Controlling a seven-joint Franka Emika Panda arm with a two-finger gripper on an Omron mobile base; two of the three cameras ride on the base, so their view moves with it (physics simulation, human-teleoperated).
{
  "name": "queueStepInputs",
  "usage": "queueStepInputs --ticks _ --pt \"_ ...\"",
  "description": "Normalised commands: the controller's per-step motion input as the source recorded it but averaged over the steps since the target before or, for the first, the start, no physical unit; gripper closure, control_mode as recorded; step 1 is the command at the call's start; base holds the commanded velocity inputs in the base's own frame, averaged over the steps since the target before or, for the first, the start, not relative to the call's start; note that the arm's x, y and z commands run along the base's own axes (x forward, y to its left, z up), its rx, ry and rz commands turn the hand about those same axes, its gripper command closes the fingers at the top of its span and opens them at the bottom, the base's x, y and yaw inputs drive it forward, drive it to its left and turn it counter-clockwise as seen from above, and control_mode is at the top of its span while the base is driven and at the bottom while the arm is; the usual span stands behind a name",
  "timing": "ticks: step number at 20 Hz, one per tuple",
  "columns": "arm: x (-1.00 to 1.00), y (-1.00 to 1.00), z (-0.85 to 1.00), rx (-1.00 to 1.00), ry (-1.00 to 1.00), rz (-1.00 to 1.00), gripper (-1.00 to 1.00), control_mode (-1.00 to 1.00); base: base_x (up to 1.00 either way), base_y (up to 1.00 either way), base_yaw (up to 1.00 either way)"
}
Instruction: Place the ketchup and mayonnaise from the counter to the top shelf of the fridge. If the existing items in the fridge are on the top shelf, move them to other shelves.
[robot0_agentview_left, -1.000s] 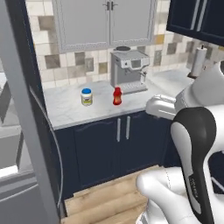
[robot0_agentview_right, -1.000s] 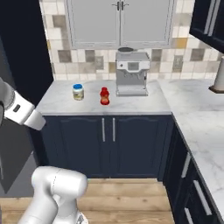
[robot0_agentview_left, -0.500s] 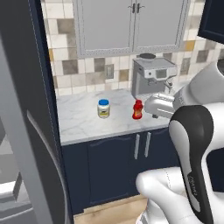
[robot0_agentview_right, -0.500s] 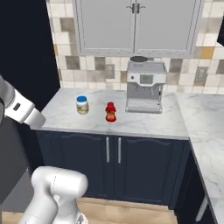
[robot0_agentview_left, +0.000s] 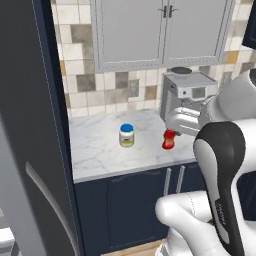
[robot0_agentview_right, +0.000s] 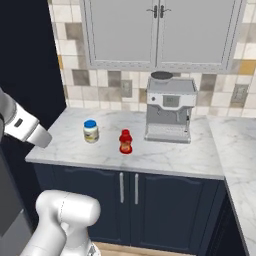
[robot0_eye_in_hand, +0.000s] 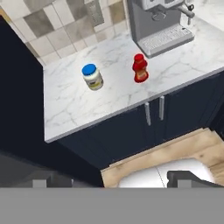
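While I hang above the floor, both task things stand on the counter, well apart from my fingers.

From the left base view, the mayonnaise jar with blue lid stands upright on the marble counter; the red ketchup bottle is to its right, partly behind my arm, near the coffee machine; from the right base view, mayonnaise and ketchup stand apart, left of the machine; from the hand view, both stand ahead of me, jar left of bottle; whether my jaws are apart or together I cannot tell.

Veined marble counter; brushed-metal coffee machine.
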Motion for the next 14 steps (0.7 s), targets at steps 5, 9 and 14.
queueStepInputs --ticks 5,9,14 --pt "0.87 0.00 -0.27 -0.06 0.03 0.06 -1.00 -1.00 0.00 0.00 0.00" --pt "1.00 0.00 -0.53 -0.13 0.03 0.08 -1.00 -1.00 0.00 0.00 0.00" --pt "1.00 0.00 -0.59 -0.11 0.05 0.08 -1.00 -1.00 0.00 0.00 0.00"
